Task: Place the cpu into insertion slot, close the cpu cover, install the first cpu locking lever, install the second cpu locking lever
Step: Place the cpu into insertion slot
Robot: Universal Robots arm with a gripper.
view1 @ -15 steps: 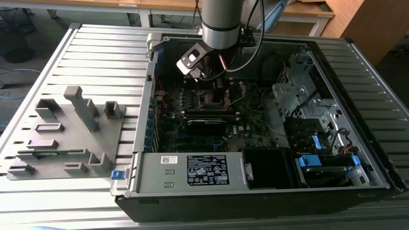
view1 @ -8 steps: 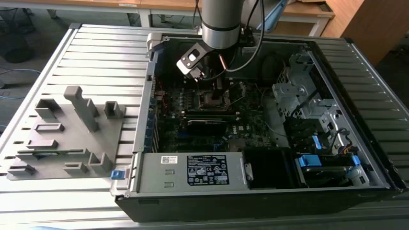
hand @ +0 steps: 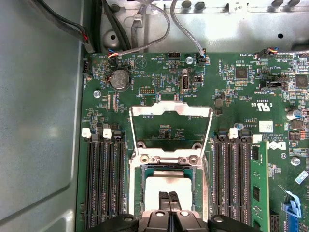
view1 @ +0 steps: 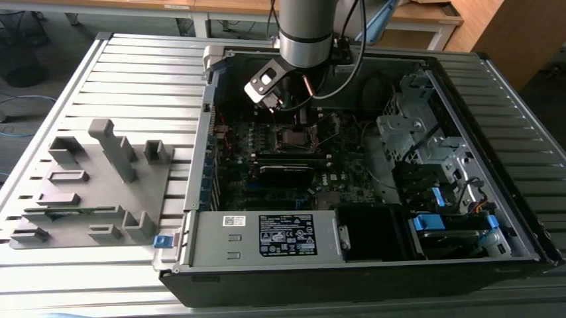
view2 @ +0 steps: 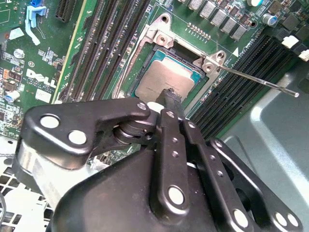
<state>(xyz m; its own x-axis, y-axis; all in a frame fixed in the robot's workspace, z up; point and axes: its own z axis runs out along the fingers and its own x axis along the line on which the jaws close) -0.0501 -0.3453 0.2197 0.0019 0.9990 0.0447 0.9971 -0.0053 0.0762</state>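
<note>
The cpu (hand: 166,184), a flat square chip with a dull grey top, lies in the insertion slot (hand: 143,170) on the green motherboard; in the second wrist view the cpu (view2: 161,77) sits level inside the slot's black rim (view2: 155,52). The silver cpu cover (hand: 171,110) stands swung open beyond the slot, with the board visible through its window. A thin locking lever (view2: 256,79) sticks out free beside the slot. My gripper (hand: 169,197) is shut, fingertips together with nothing between them, right over the cpu's top near one edge (view2: 172,96). In the exterior view the gripper (view1: 285,105) hangs above the slot (view1: 292,138).
Black memory slots (hand: 104,183) flank the socket, and a green memory stick (hand: 260,183) stands in one. Cables (hand: 145,19) run along the case wall. Drive cages (view1: 425,132) and a power supply (view1: 265,235) fill the case. A grey fixture (view1: 89,192) lies at the exterior view's left.
</note>
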